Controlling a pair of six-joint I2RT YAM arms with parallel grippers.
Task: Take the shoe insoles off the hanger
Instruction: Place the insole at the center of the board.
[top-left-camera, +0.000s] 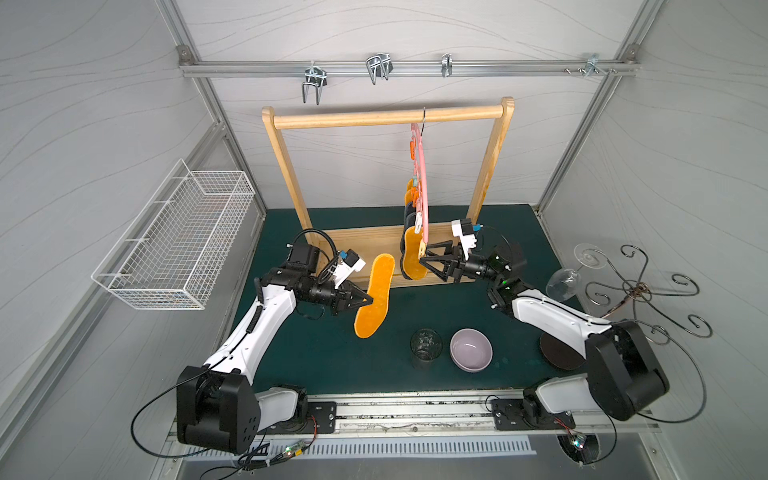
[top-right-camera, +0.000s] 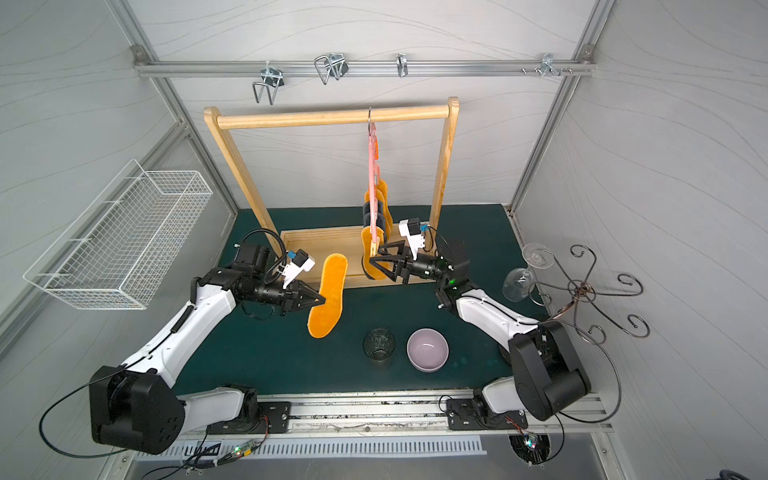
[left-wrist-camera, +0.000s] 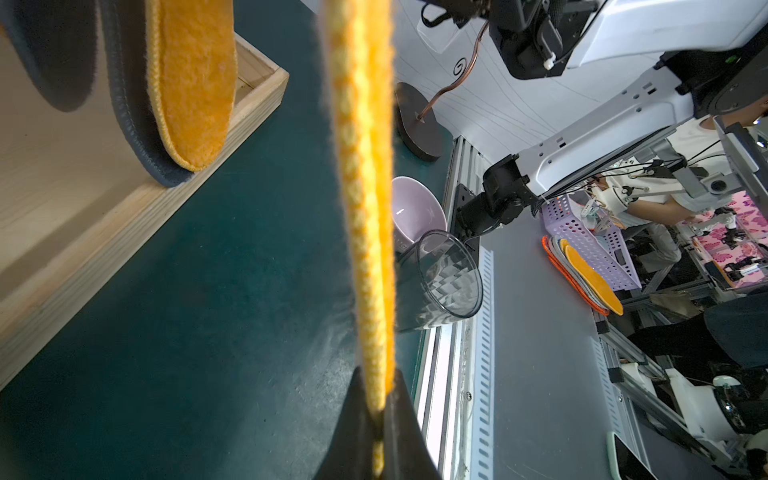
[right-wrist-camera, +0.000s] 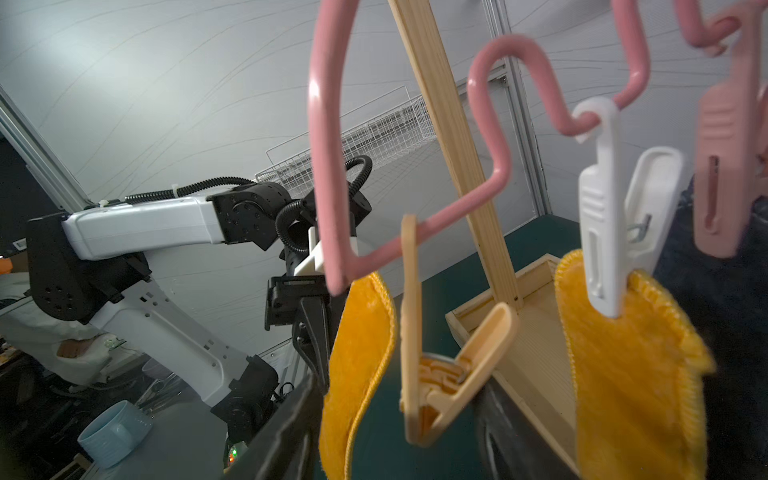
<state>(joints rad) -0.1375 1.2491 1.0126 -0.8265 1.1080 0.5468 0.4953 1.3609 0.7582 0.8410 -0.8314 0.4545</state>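
A dark green tabletop (top-left-camera: 324, 365) carries a wooden rail rack (top-left-camera: 361, 241) at far centre, a clear tumbler (top-left-camera: 425, 347) and lilac bowl (top-left-camera: 471, 349) near the front, and a dark round stand base (top-left-camera: 559, 357) at right.

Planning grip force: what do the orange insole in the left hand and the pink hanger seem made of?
Orange insole: soft fuzzy fabric, matte, with a braided stitched edge. Pink hanger: smooth, slightly glossy, probably plastic or coated wire; a highlight streaks its curve.
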